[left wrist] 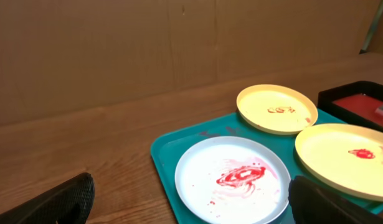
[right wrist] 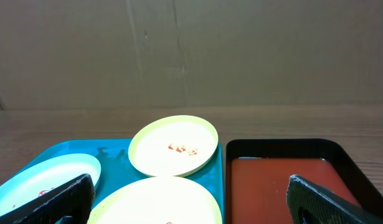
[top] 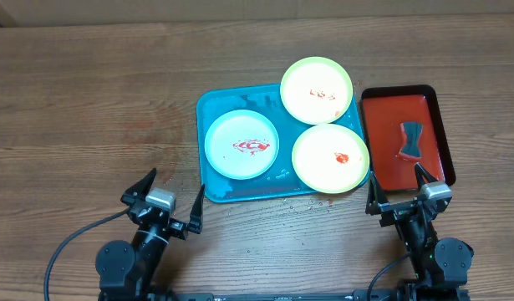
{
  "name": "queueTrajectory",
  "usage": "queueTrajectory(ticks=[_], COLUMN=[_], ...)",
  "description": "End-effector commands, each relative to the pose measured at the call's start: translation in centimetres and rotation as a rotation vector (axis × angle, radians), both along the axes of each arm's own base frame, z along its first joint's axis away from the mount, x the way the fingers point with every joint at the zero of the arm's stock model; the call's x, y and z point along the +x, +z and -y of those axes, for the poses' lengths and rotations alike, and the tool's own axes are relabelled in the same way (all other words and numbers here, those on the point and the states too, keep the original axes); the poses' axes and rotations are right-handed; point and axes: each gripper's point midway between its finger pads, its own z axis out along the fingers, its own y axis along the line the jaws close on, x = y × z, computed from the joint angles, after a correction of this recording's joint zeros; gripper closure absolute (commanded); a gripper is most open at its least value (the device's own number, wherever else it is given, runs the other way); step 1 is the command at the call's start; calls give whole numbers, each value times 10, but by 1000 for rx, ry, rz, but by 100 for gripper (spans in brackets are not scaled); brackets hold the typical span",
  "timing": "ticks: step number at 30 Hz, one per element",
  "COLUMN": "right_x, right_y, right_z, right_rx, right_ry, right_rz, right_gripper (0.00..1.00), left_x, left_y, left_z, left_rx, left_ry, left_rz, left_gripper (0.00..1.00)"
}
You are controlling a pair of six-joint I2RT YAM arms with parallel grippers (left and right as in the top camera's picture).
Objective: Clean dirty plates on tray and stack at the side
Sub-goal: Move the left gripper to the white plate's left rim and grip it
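Wood table (top: 89,100) | 2 trays (top: 240,192) | 3 plates (top: 241,145) | left claw (top: 172,190) wide | right claw (top: 397,187) wide

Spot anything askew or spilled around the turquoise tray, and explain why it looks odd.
The far yellow-green plate overhangs the turquoise tray's far rim, and the near yellow-green plate rides over its right corner. Small specks dot the table just in front of the tray.

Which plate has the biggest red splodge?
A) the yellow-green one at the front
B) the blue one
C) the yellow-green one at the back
B: the blue plate carries a wide red swirl; the back yellow-green plate and the front yellow-green plate show only small spots.
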Motion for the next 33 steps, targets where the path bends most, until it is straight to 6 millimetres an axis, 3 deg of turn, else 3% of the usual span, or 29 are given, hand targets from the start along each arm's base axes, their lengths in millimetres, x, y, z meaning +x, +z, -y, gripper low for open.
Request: queueTrajectory(ticks=[1,6,10,20,27,33], right_x=[0,0,0,-11,-12,9], right_y=[-1,-1,5,36,65,76], right_z=[-2,-2,-2,-9,-9,-14], right_rx=[4,11,114,192,194,152], right_ry=[10,11,12,52,37,55], right_rz=[5,7,4,-29,-190,-462], right_gripper=[0,0,0,0,0,0], left_x=[4,14,27,60,83,92], left_y=[18,32,43,59,72,56], left_z=[4,5,7,18,49,63], left_rx=[-41,-86,-81,20,133,252], left_ry=[-17,-14,-15,54,66,95], left_rz=[-31,-84,-124,-301,-358,-458], left_gripper=[0,0,0,0,0,0])
